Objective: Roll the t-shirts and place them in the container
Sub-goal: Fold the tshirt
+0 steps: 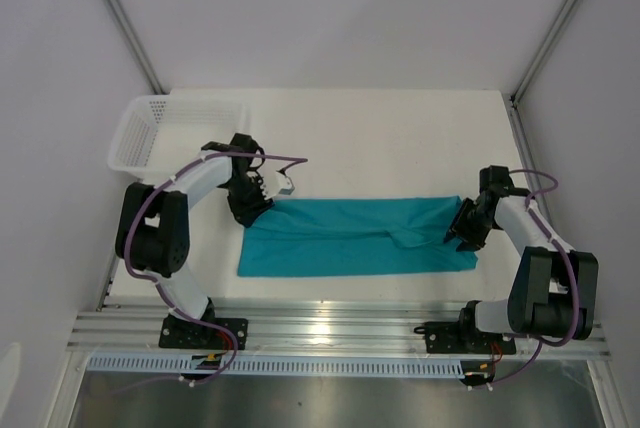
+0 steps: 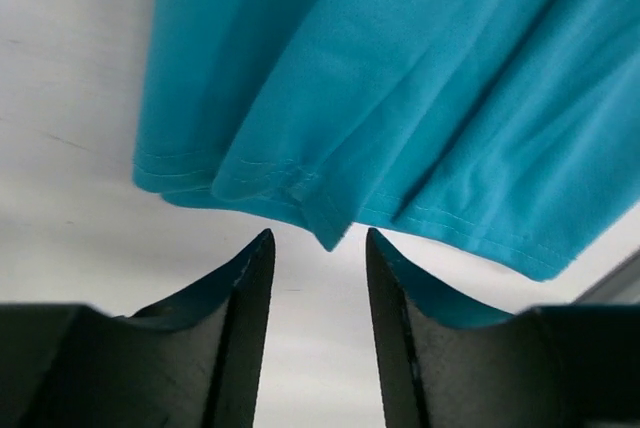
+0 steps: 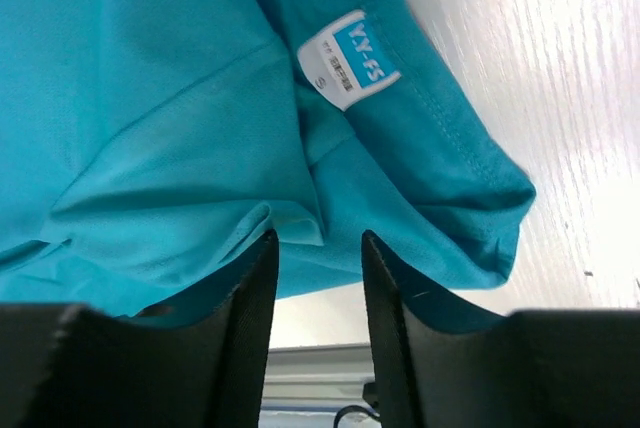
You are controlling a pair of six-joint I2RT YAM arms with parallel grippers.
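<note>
The teal t-shirt (image 1: 355,238) lies folded into a long flat strip across the middle of the white table. My left gripper (image 1: 252,206) is open at the strip's far left corner; in the left wrist view a hemmed corner of the shirt (image 2: 330,228) points between the open fingers (image 2: 318,248), untouched. My right gripper (image 1: 462,231) is open at the strip's right end. In the right wrist view the shirt (image 3: 150,128) with its white neck label (image 3: 348,58) fills the frame, and a fold edge sits just at the open fingertips (image 3: 316,243).
A white mesh basket (image 1: 170,133) stands at the table's far left, behind my left arm. An aluminium rail (image 1: 340,333) runs along the near edge. White walls enclose the table at left, back and right.
</note>
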